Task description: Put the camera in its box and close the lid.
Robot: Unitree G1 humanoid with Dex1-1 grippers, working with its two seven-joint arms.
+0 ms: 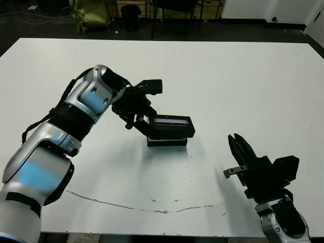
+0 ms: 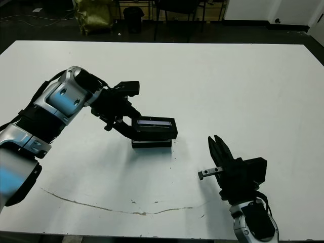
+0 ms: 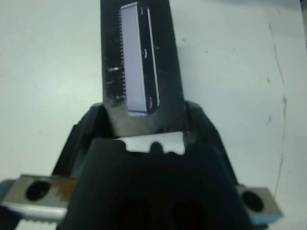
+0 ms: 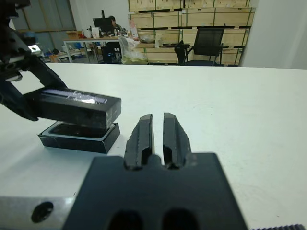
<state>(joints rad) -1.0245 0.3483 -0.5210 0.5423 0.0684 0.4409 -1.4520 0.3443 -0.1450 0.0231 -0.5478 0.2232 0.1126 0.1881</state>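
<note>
My left gripper [image 1: 144, 123] is shut on one end of the lid [image 1: 171, 124], a flat black cover with a pale stripe on its face [image 3: 138, 62]. The lid hangs just above the box [image 1: 167, 142] at mid-table, roughly level and shifted a little to the right of it. In the right wrist view the box [image 4: 76, 139] shows a white lining around a dark flat shape, apparently the camera [image 4: 76, 130], mostly hidden under the lid [image 4: 79, 108]. My right gripper [image 1: 234, 138] is slightly open and holds nothing, near the front right, well apart from the box.
A thin cracked line [image 1: 152, 202] runs along the table near the front edge. Chairs [image 1: 172, 10] and a bag [image 1: 91, 12] stand beyond the far edge. A person [image 4: 112, 21] sits at a desk far off.
</note>
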